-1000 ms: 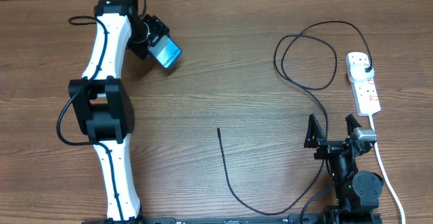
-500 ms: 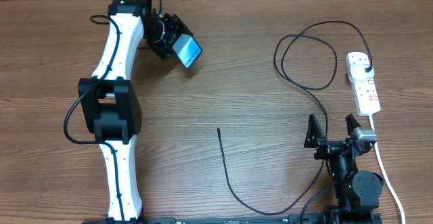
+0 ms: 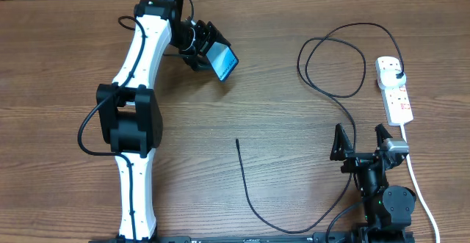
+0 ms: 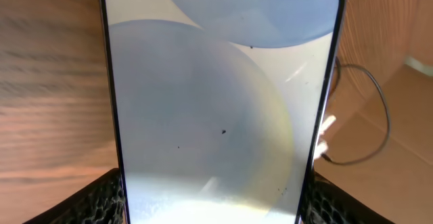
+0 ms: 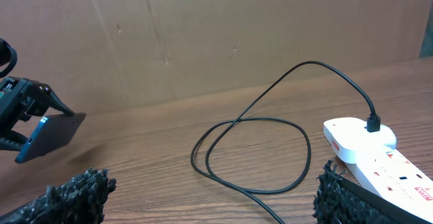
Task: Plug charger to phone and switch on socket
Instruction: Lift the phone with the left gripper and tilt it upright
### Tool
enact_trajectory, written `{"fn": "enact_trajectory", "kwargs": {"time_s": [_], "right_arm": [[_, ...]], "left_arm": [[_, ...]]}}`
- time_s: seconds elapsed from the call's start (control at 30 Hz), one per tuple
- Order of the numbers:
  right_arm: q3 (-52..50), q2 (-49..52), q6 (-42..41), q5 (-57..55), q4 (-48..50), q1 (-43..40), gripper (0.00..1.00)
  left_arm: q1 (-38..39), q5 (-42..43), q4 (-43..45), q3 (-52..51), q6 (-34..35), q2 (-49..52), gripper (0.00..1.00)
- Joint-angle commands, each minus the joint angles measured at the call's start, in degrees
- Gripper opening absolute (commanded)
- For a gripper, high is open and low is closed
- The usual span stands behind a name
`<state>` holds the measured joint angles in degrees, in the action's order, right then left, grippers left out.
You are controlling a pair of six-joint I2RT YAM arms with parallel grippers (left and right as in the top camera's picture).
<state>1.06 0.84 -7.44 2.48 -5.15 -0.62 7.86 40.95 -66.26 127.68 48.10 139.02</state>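
My left gripper is shut on the phone, holding it above the table at the back centre-left; its lit blue-white screen fills the left wrist view, and it shows small at the left of the right wrist view. The charger, a thin black cable, loops at the right; its connector tip lies mid-table and its black plug sits in the white socket strip. The cable loop and the strip show in the right wrist view. My right gripper is open and empty at the front right.
The strip's white cord runs along the right side toward the front edge. The left arm stretches from the front left to the back. A brown cardboard wall stands behind the table.
My left gripper has carried the phone to the right along the back of the table. The right arm, the cable and the strip have not moved.
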Motion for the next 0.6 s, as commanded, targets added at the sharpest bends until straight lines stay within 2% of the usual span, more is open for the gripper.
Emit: {"fn": "enact_trajectory", "kwargs": {"time_s": [0.0,0.37,0.57], "right_arm": [[-0.61,-0.61,0.17,-0.74,0.35,0.02,1.0],[-0.61,-0.61,0.17,-0.74,0.35,0.02,1.0],[-0.61,-0.61,0.17,-0.74,0.37,0.02,1.0]], "left_arm": [[0.11,7.28,-0.83,1.9,3.23,0.02,0.04],[0.17,17.9,-1.73,1.9,3.91,0.02,0.04],[0.15,19.43,-6.8,1.88,6.34,0.02,0.04]]}}
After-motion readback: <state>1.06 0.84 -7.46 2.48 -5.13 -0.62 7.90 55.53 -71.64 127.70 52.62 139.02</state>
